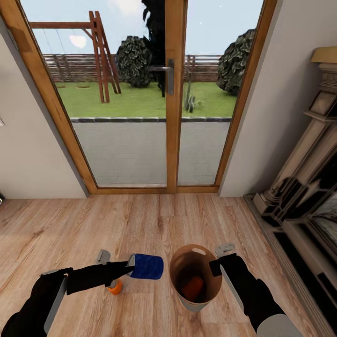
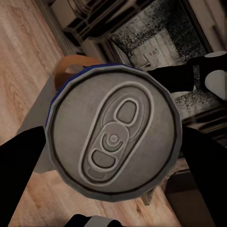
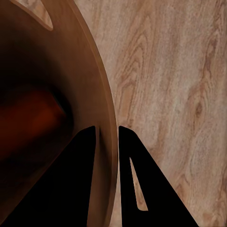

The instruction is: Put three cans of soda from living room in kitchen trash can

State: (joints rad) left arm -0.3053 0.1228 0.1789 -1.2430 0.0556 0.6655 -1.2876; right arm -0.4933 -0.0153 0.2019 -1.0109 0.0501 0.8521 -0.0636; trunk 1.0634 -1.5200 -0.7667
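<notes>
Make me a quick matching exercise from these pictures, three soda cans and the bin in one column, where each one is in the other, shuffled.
Things:
1. blue can
2. orange can on the floor
3. orange-red can
4. trash can

Places:
A. lying inside the bin
B. rim pinched by the right gripper
C. held in the left gripper, beside the bin
D. on the planks below the left arm

Pairs: 1-C, 2-D, 3-A, 4-B

Light wood plank floor [image 1: 154, 220] runs up to wood-framed glass doors [image 1: 171, 93]. An orange can [image 1: 114, 286] appears to stand on it, below the left arm.
</notes>
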